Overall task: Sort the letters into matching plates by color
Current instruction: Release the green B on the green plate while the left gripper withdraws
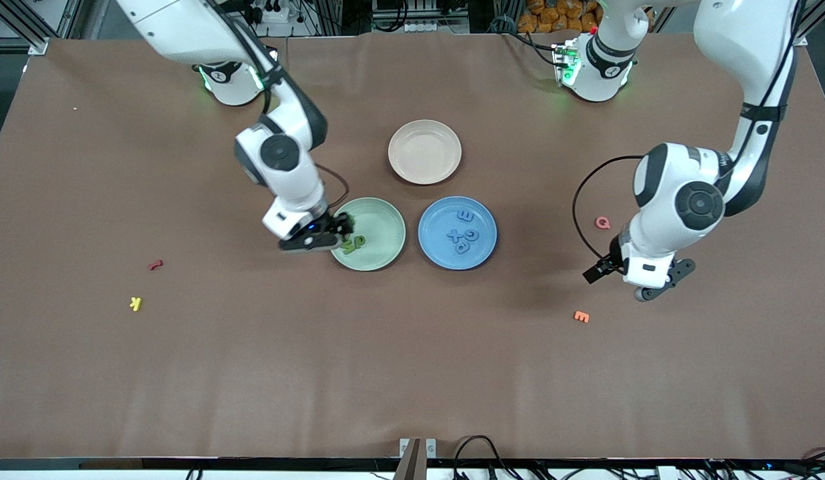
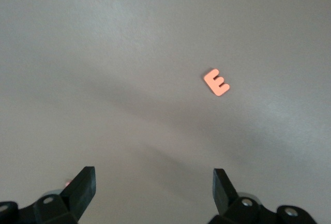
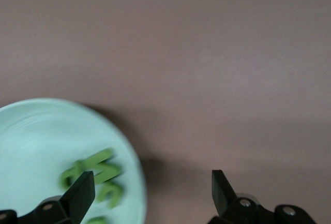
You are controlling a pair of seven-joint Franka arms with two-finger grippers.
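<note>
- While sorting is being judged nearly finished, green letters point(image 1: 353, 245) are lying piled in the green plate point(image 1: 385, 230), and blue letters point(image 1: 463, 233) in the blue plate point(image 1: 431, 230) beside it.
- The right gripper point(image 1: 339, 233) is being held over the green plate's rim, fingers point(image 3: 77, 193) spread, holding nothing.
- The left gripper point(image 1: 642, 280) is waiting over the counter point(image 1: 412, 373) toward the left arm's end from the green plate, fingers spread, empty.

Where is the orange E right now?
In the front view the orange E lies on the bare table toward the left arm's end, just nearer the camera than the open left tool, away from all plates.
</note>
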